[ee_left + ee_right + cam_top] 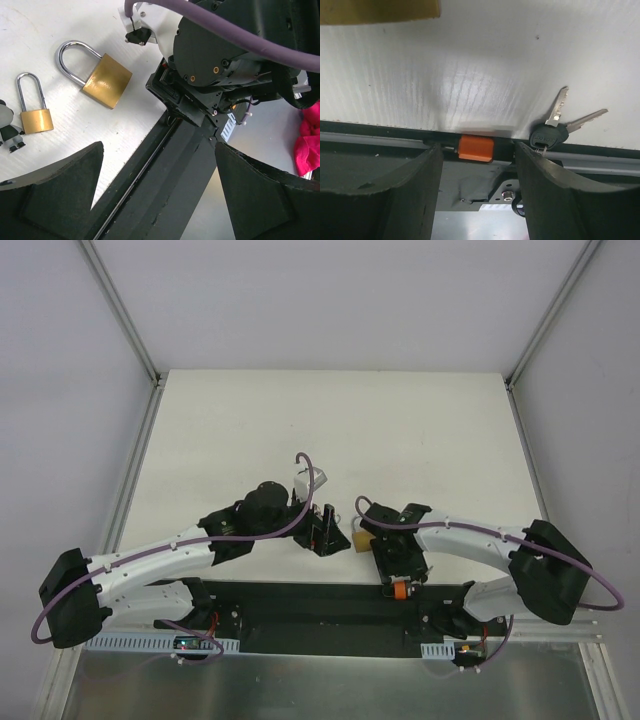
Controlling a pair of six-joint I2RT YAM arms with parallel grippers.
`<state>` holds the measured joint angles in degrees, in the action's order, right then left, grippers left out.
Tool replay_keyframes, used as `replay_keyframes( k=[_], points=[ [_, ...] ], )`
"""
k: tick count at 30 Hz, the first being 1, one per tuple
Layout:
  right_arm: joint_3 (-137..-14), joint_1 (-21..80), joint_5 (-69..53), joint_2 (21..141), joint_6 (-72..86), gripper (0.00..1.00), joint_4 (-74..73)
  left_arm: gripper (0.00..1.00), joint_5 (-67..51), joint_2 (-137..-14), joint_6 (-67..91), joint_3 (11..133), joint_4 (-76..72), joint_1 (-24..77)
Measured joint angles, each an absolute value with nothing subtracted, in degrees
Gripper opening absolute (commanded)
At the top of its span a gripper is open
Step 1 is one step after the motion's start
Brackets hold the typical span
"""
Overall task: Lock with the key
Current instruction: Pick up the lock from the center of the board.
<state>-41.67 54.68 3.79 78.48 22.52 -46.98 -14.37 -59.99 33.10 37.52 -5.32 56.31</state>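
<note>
My left pincer [159,150] and right pincer [477,150] hang spread, empty — white desk [400,430], keys [555,126] at the black rail [370,131].

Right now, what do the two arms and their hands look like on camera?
The left arm and right arm are white segmented shells with bulky black joint housings. A purple cable runs along each. The left hand and right hand have broad, matte black, wedge-shaped fingers. I can't make out any markings.
</note>
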Motion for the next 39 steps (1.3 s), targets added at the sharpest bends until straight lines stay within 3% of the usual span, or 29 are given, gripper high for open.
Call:
replay_keyframes(
  k=[14,20,31,37,38,39],
  points=[
    [-39.9,55.4,3.8,78.8,23.9,0.53,-46.0,0.91,-14.3,-61.6,33.5,37.5,-5.3,56.3],
    [-39.9,55.5,3.6,78.8,23.9,0.61,-46.3,0.9,-14.3,-61.6,33.5,37.5,-5.3,56.3],
    [-39.7,56.6,3.7,79.7,25.2,0.59,-47.4,0.91,-14.3,-61.6,33.4,37.5,-5.3,56.3],
    [-40.5,57.4,5.3,81.2,25.4,0.33,-49.1,0.9,-14.3,-61.5,33.4,37.5,-5.3,56.3],
    [-40.6,57.4,5.5,81.2,25.6,0.21,-49.3,0.9,-14.3,-61.5,33.4,37.5,-5.3,56.3],
    [-40.7,57.4,5.4,81.2,25.7,0.17,-49.3,0.91,-14.3,-61.4,33.4,37.5,-5.3,56.3]
  ],
)
